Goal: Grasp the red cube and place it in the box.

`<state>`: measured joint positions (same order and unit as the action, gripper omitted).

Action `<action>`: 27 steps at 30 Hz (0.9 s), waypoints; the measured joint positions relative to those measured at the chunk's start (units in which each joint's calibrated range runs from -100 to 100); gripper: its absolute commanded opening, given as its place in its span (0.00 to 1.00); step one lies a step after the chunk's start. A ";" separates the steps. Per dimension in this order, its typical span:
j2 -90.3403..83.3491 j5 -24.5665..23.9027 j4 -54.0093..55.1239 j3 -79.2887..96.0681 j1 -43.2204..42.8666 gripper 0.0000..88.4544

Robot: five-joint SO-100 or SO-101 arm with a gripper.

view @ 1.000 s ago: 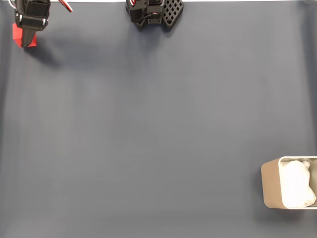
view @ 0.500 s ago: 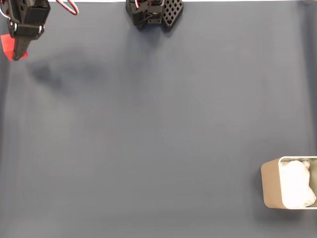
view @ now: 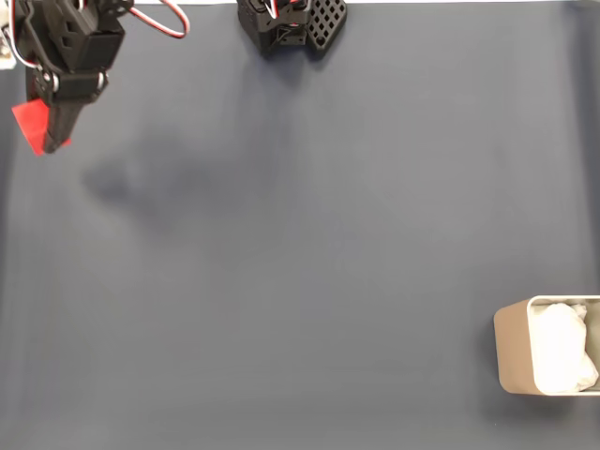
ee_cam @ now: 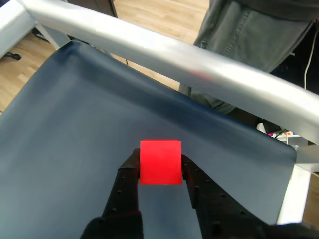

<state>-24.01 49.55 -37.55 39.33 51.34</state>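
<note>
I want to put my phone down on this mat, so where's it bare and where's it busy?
The dark blue mat is bare across its whole middle, from the black arm base at the top edge down to the beige-tan box at lower right. Crowded: the top left corner, where the gripper holds the small red cube.

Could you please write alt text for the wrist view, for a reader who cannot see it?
Two black fingers grip a red cube from either side, held above a dark blue-grey table cover. A silver metal bar crosses behind it, with wooden floor and a person's grey trouser leg beyond.
</note>
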 measured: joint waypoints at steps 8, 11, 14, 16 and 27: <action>-1.82 0.00 -0.80 -0.09 -5.42 0.11; -2.69 0.00 -0.80 -0.09 -7.57 0.11; -3.82 0.20 -1.11 -0.09 -9.94 0.11; -4.52 0.29 -1.11 -0.09 -11.57 0.12; -7.21 0.29 -1.43 -0.09 -20.03 0.12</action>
<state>-31.22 49.84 -38.98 39.24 31.31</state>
